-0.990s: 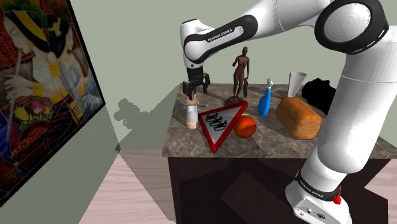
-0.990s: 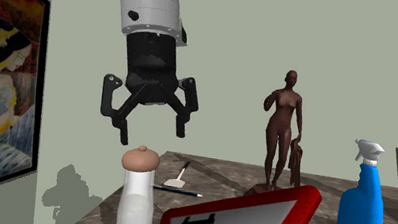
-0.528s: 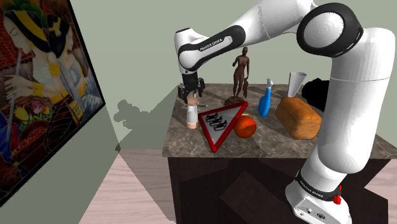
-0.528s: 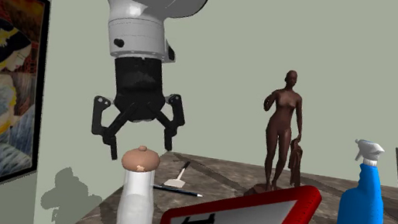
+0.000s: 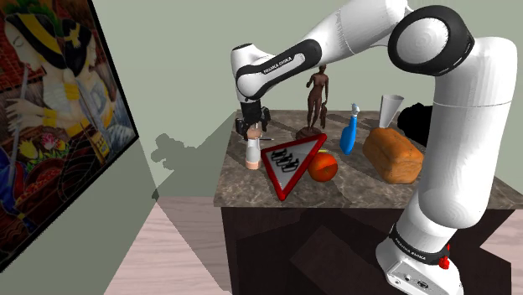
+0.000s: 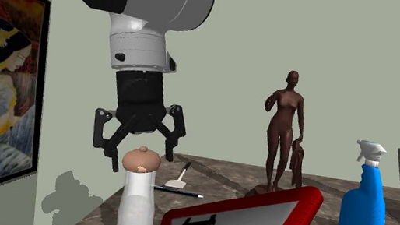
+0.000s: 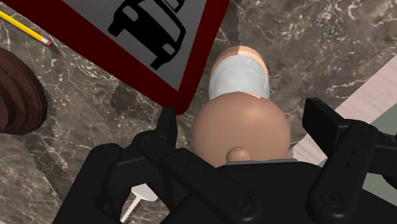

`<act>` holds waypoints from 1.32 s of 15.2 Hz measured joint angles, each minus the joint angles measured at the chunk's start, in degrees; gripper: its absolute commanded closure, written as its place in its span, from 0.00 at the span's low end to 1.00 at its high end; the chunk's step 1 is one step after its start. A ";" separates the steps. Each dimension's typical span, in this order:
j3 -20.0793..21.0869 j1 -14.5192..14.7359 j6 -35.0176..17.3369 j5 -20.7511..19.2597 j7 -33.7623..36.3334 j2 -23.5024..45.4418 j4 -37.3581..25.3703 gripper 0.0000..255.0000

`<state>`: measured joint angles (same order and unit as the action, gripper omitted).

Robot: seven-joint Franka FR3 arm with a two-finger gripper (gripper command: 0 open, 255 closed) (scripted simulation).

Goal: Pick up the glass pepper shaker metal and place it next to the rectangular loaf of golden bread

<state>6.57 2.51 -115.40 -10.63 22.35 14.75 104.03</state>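
The open claw (image 5: 252, 127) hangs over the upright pepper shaker (image 6: 137, 202), fingers flanking its domed cap. In the shoulder view the shaker stands on the bench (image 5: 352, 191), at nine o'clock from the bread (image 5: 391, 154), well apart.

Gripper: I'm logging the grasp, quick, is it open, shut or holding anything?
Gripper: open, its fingers standing either side of the pepper shaker cap, holding nothing.

The pepper shaker (image 6: 137, 198) has a peach-tan cap and base around a pale grey body. The triangular sign (image 5: 289, 163) is grey with black car pictograms and a red border. The worktop (image 5: 352, 191) is dark brown marble veined white, the loaf (image 5: 392, 155) golden-brown, the spray bottle (image 6: 362, 218) blue.
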 measured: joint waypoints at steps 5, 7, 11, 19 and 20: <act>-0.01 -0.01 -0.02 -0.01 -0.01 -0.04 0.00 1.00; -0.01 -0.01 -0.02 -0.01 -0.01 -0.04 0.00 1.00; -0.01 -0.01 -0.04 -0.02 -0.01 -0.03 -0.01 1.00; 0.15 0.06 4.07 0.47 -0.64 -1.44 -2.70 1.00; 0.11 -0.03 4.64 0.54 -0.88 -1.64 -3.11 1.00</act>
<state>6.69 2.48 -110.76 -10.09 21.47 13.11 100.92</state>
